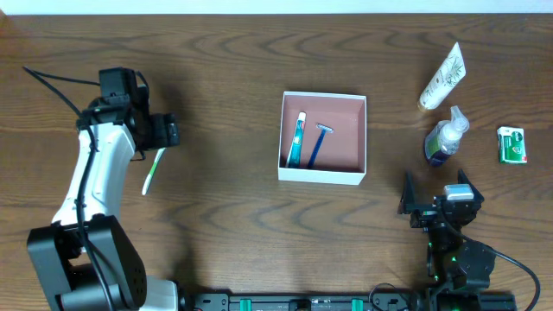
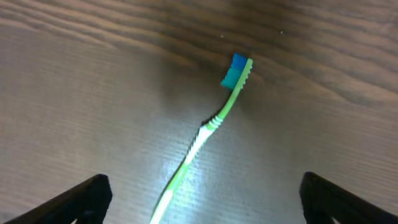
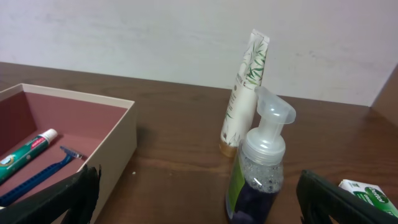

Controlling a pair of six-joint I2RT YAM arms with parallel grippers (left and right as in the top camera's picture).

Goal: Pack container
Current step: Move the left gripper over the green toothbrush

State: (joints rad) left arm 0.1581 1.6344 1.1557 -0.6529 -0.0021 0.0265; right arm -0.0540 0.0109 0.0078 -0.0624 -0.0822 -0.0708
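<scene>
Left tool [image 2: 210, 198] hangs over the toothbrush [image 2: 214, 121], fingers wide apart, nothing held. Brush lies flat on the counter [image 1: 225, 78], handle running down between the fingers, a bit off-centre. Container [image 1: 321, 175] sits mid-counter, well apart from the brush, with toothpaste [image 1: 296, 140] and razor [image 1: 318, 143] in the half nearer the left arm. Step, as I judge it: grab the brush. Centre on the handle, drop right down to the wood since it's thin and flat, pinch mid-handle rather than the head, then lay it in the free half. Right tool [image 3: 202, 196] also apart, empty, near the pump bottle [image 3: 258, 168].
</scene>
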